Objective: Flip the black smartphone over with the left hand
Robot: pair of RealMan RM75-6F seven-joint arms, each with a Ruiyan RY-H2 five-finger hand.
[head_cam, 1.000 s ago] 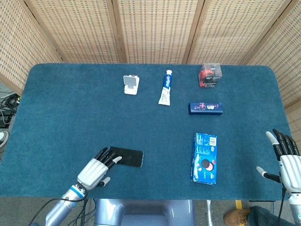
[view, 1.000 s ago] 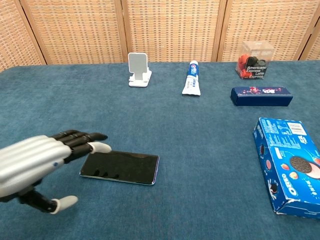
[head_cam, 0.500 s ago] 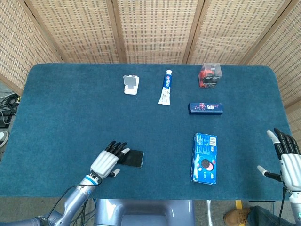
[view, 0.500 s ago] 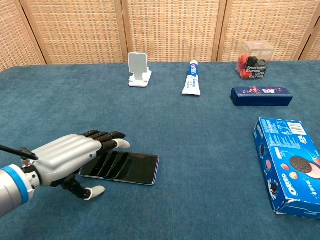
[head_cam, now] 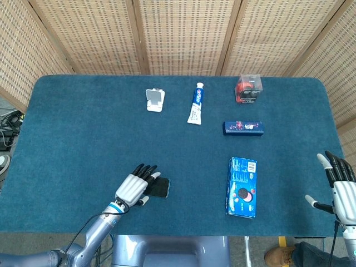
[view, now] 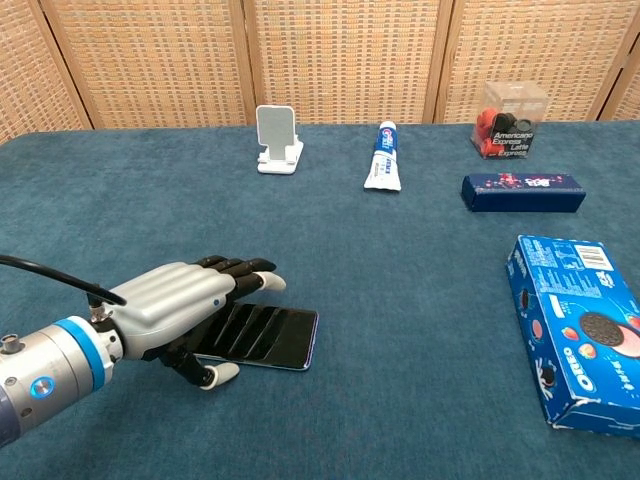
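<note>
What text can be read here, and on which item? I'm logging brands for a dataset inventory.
"OREO": on the blue cookie box, chest view.
"Americano Express Latte Express": on the clear box at the back right; the small print is only roughly legible.
Toothpaste tube: lettering too blurred to read.
Dark blue box: print too small to read.
White phone stand: no text visible.

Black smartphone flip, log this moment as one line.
left hand: spread over black smartphone, no grip | phone: flat on table | right hand: open, idle
</note>
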